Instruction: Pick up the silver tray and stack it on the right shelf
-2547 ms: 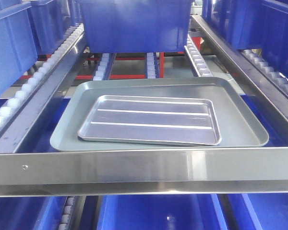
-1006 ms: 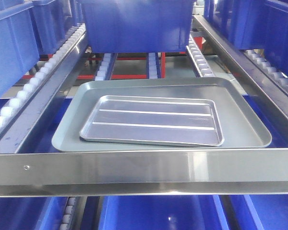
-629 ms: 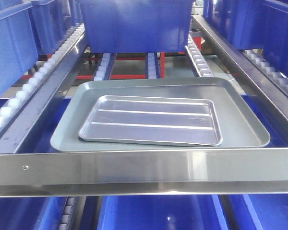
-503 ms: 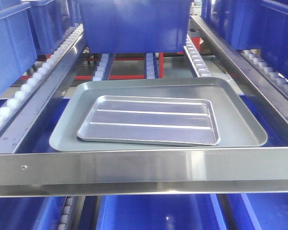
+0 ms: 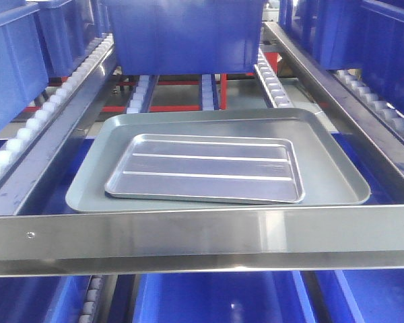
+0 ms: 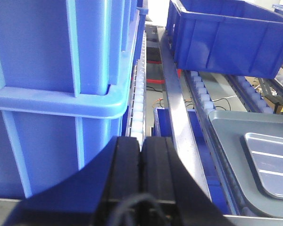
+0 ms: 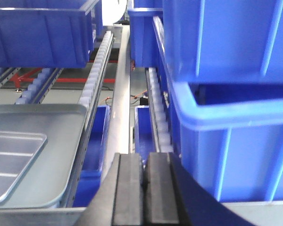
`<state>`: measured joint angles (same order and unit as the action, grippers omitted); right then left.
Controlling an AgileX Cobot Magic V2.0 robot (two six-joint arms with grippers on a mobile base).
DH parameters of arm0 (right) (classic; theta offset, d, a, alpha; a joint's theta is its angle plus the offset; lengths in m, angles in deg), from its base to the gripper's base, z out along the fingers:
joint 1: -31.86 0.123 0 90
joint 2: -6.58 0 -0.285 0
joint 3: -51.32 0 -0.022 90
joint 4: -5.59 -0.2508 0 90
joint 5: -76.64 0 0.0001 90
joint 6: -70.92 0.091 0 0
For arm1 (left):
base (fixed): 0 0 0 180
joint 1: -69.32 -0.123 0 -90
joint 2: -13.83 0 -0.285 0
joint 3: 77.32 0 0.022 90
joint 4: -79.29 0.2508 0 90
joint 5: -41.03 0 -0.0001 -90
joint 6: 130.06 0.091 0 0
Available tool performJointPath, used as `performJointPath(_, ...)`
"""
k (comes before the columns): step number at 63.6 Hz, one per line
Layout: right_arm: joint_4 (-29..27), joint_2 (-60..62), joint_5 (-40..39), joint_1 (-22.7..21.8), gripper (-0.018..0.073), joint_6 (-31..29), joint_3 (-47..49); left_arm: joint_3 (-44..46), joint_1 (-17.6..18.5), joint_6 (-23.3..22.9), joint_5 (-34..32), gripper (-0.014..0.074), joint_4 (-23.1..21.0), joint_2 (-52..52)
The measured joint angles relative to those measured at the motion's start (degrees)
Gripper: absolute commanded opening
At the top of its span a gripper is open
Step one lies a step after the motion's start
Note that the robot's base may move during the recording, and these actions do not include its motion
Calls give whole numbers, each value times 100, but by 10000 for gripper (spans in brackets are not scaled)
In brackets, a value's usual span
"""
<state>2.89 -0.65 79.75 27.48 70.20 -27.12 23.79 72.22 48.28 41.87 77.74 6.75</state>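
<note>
Flow-rack aisle crowded with blue plastic bins [image 5: 182,33]

White roller rails [image 6: 137,99] and red frame bars [image 5: 168,108] run ahead of both grippers; reflections glare off the steel.

Silver tray [image 5: 203,168] lying inside a larger tray [image 5: 330,168], both on the middle shelf [image 5: 202,235] behind its front crossbar, a bin [image 5: 188,33] farther back on the rollers, more bins [image 5: 13,67] left and right.

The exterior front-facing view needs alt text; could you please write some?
A shiny ridged silver tray lies inside a larger dull grey tray on a steel rack level behind a brushed-steel crossbar, with a blue plastic bin behind.
</note>
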Motion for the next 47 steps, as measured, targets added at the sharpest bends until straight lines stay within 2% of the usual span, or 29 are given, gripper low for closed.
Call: performJointPath(47,-32,0,-38,0,54,72,-40,0,0,0,0,-100,0,0)
